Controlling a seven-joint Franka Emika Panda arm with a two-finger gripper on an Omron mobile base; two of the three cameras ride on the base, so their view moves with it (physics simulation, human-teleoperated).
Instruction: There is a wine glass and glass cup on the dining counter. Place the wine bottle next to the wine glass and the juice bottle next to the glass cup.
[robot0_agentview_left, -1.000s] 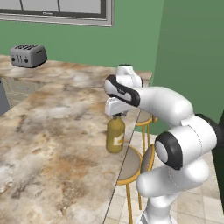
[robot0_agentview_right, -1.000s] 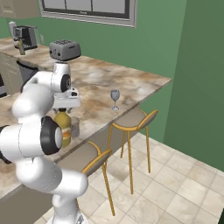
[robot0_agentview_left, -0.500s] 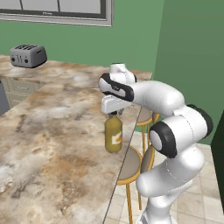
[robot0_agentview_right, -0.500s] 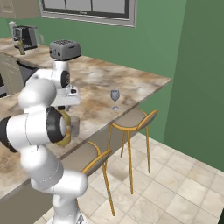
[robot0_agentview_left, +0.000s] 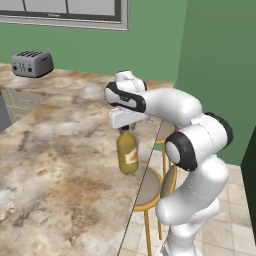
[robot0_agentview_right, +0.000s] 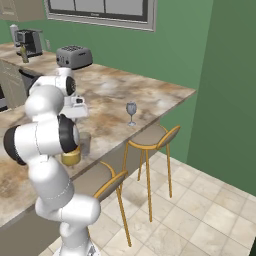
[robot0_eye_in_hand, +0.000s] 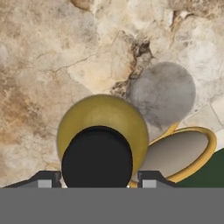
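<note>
The scene is viewed from behind the arm by both base cameras, angled forward and down, one from either side. The dining counter (robot0_agentview_left: 60, 165), the juice bottle (robot0_agentview_left: 127, 153) and a stool (robot0_agentview_right: 150, 137) are shared. The juice bottle's cap (robot0_eye_in_hand: 97, 156) is looked straight down upon, very closely, by the hand camera.

text: none readable | juice bottle (robot0_agentview_left: 128, 153) label: white-orange, markings too small

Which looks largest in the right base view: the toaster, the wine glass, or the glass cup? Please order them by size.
1. Toaster, clearly the largest, though it stands farthest back.
2. and 3. Glass cup and wine glass: unsure. They look similar in height; the cup is wider but nearer the camera and partly hidden by the arm.
</note>
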